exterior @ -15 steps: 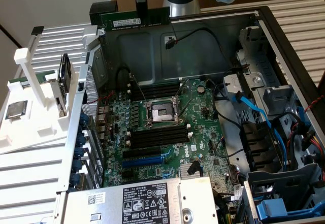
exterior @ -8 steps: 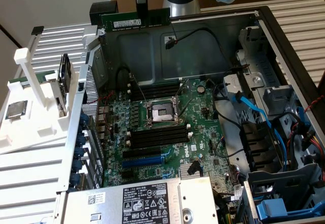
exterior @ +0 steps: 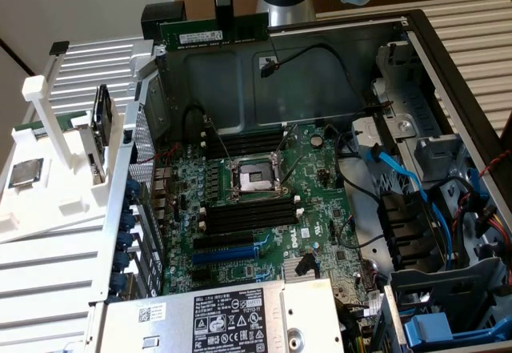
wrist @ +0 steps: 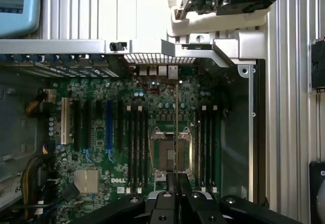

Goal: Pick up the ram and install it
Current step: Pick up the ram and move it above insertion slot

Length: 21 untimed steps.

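Note:
My gripper (exterior: 225,34) hangs high over the motherboard in the open computer case, shut on the ram (exterior: 192,34). The ram is a long green stick with a white label, held level with its long edge down. In the wrist view the ram (wrist: 175,127) appears edge-on as a thin line running out from my black fingertips (wrist: 168,181), above the processor socket (wrist: 171,153). Long black memory slots (exterior: 244,142) lie behind the socket (exterior: 254,178), and more slots (exterior: 250,214) lie in front of it. The ram is well above the motherboard (exterior: 320,209), touching nothing else.
On the exterior view's left, a white stand (exterior: 48,201) holds a square silver chip (exterior: 24,173) and an upright card (exterior: 102,121). A power supply (exterior: 216,317) lies along the near edge. Blue cables (exterior: 400,177) and drive bays (exterior: 448,321) crowd the exterior view's right.

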Available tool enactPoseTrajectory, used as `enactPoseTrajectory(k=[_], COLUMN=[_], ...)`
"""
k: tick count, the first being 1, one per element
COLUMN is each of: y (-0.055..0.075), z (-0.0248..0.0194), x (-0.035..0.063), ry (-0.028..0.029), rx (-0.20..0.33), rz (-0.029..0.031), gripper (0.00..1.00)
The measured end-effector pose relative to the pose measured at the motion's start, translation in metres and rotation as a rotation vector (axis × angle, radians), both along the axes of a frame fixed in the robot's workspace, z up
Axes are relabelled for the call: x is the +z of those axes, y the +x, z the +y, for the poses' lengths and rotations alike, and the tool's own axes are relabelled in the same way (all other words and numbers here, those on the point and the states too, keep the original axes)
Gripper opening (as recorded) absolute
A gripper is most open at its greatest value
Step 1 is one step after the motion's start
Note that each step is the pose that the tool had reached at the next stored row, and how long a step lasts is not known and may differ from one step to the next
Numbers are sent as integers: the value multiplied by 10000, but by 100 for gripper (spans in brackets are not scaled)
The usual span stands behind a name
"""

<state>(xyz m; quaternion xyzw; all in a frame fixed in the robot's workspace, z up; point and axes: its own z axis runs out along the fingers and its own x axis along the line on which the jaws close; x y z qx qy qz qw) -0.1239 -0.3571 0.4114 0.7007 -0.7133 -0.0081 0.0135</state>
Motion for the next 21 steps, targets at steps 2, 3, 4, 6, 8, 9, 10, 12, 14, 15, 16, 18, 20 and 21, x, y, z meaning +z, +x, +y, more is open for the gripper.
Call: enactPoseTrajectory(k=[2, 3, 4, 6, 8, 9, 10, 12, 14, 15, 16, 18, 20, 21], y=[7, 8, 8, 8, 9, 9, 9, 8, 15, 26, 39, 63, 68, 67], z=[0, 0, 0, 0, -2, -10, -21, -60, -103, -109, -111, -112, -112, -114], x=[0, -1, -1, -1, -1, -1, -1, -2, -4, -7, -9, -20, -36, -42], ry=[0, 1, 1, 1, 1, 1, 4, 19, 52, 58, 57, 58, 57, 60], rx=[1, 1, 0, 0, 0, 2, 1, 1, 0, 0, 0, -1, -1, -2], rz=[0, -1, -1, -1, -1, 0, -1, 0, 8, 12, 17, 21, 21, 20], gripper=[13, 13, 13, 13, 13, 13, 13, 13, 13, 13, 13, 13, 13, 13])
